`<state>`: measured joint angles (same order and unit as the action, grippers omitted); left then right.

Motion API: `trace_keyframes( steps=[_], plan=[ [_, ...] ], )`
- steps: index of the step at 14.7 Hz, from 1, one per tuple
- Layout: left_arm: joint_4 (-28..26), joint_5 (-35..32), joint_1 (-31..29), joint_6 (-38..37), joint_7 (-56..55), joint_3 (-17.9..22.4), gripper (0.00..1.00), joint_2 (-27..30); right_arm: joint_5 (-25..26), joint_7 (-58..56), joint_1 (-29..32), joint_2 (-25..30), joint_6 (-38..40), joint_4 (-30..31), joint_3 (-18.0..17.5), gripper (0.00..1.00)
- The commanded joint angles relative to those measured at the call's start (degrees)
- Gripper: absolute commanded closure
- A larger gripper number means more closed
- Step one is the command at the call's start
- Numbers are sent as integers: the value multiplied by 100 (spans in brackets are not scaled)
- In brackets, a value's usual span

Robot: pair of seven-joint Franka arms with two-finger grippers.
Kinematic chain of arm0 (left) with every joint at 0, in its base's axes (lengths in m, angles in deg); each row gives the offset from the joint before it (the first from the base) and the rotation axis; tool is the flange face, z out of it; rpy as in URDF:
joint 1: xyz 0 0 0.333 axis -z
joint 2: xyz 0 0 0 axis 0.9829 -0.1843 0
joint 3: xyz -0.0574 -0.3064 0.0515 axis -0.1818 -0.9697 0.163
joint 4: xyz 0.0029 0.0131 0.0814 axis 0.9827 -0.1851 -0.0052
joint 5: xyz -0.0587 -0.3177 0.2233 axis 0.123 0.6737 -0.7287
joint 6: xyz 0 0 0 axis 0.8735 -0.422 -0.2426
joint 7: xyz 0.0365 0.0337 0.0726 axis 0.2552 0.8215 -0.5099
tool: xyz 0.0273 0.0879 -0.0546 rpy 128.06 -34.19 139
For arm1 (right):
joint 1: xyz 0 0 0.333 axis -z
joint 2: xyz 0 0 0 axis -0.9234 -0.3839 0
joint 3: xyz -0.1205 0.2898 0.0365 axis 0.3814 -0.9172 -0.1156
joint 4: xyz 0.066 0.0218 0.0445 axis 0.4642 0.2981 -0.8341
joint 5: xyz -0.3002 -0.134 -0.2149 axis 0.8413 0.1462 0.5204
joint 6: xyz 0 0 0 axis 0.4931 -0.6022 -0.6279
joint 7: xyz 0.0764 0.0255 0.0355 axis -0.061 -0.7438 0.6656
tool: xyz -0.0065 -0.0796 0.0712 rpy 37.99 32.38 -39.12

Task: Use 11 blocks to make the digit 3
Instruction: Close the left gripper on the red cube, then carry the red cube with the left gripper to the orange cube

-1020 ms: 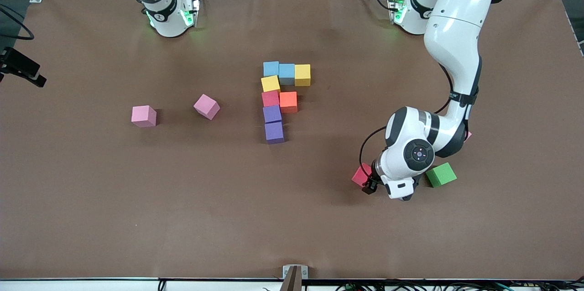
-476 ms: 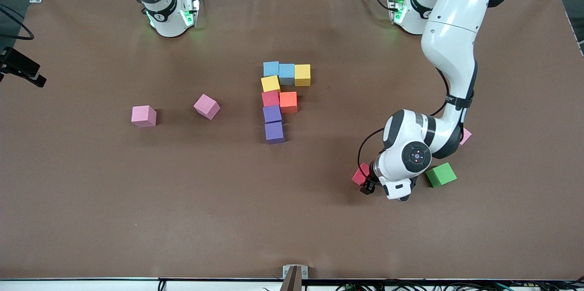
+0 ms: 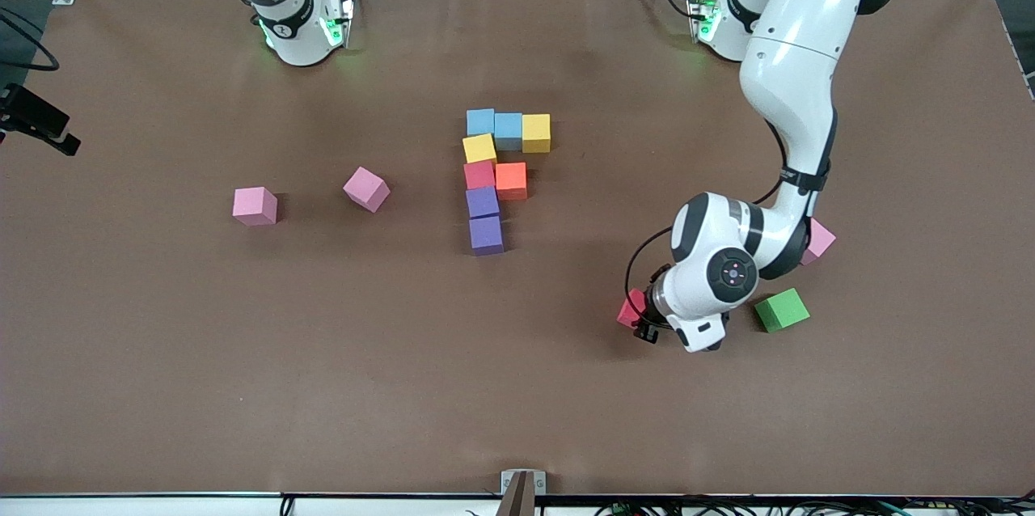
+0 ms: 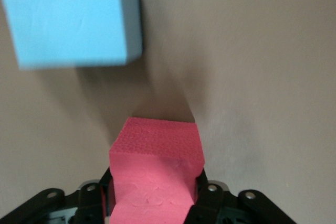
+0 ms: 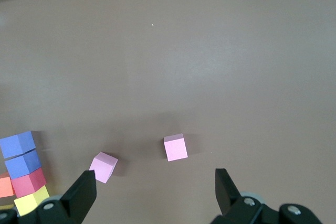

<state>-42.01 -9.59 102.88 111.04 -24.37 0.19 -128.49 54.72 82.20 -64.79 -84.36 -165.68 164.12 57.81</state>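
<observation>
While the right gripper (image 5: pixel 152 192) waits spread wide above the table, the left gripper (image 4: pixel 155 203) pinches a red matte foam cube (image 3: pixel 630 309) near the green foam cube (image 3: pixel 781 310), toward the left arm's end.

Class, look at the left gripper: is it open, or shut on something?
Shut on the red block. In the left wrist view the left gripper has its fingers pressed against both sides of that block, above the table.
</observation>
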Motion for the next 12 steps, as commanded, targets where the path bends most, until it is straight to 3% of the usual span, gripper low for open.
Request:
trace_keyframes(
  steps=[1, 4, 8, 12],
  plan=[
    [-310, 44, 356, 12, -950, 64, 95, 356, 14, -20, 36, 91, -15, 34, -35, 0],
    [-959, 53, 533, 186, -1566, 29, 91, 839, 14, -20, 36, 91, -15, 34, -35, 0],
    [-2716, 53, 1060, 1179, -2481, 29, 94, 1937, 14, -20, 36, 91, -33, 34, -27, 0],
    [-3711, 35, 1841, 1769, -3859, 73, 94, 2396, 14, -20, 45, 91, -68, 34, -35, 0]
  ],
)
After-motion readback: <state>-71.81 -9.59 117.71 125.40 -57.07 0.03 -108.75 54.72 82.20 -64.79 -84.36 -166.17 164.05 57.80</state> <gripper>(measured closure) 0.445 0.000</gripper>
